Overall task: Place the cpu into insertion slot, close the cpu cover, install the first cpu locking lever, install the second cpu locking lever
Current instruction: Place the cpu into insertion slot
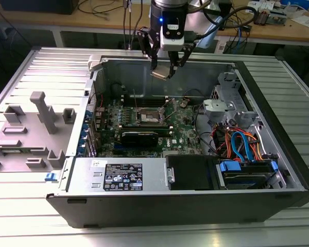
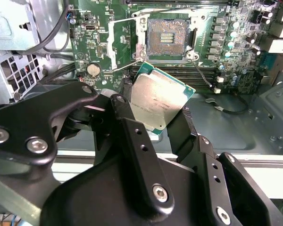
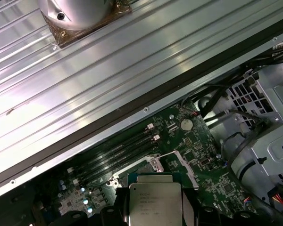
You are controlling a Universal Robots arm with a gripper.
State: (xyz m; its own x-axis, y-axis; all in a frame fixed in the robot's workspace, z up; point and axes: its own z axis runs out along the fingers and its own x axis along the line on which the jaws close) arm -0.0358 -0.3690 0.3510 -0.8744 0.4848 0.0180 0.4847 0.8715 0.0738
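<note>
Pinched in the claw [image 2: 155, 113]: the cpu [image 2: 162, 101], dull silver top upward, green edge showing, gripped at two opposite sides by black fingers [image 2: 127, 113]. Held in the air, not yet in the insertion slot [image 2: 169, 38].

In the second wrist view, slot laid bare on the green motherboard [image 2: 99, 47], black rim around a tan-gold centre, clearly apart from the chip. Just beside it, a thin silvery frame standing up, probably the cpu cover [image 2: 114, 44]; angle hard to judge. Round coin cell [image 2: 93, 69] near the frame.

In the first wrist view, cpu [image 3: 154, 203] seen flat-on with fine print on top, hiding most of the slot behind it. Fingers cut off at the picture's edge there. Long black memory slots [image 3: 118, 155] and the same coin cell [image 3: 186, 124] close by, ribbed metal tabletop [image 3: 108, 94] beyond the case wall.

In the exterior view, cpu [image 1: 161, 73] tilted under the claw [image 1: 165, 64], near the back wall of the open computer case [image 1: 170, 208], well above the slot [image 1: 148, 116]. Orange and blue cables [image 1: 239, 144] toward the exterior view's right. Grey fixture [image 1: 41, 121] on the tabletop [image 1: 51, 67] at the exterior view's left. Cover too small to make out here.
</note>
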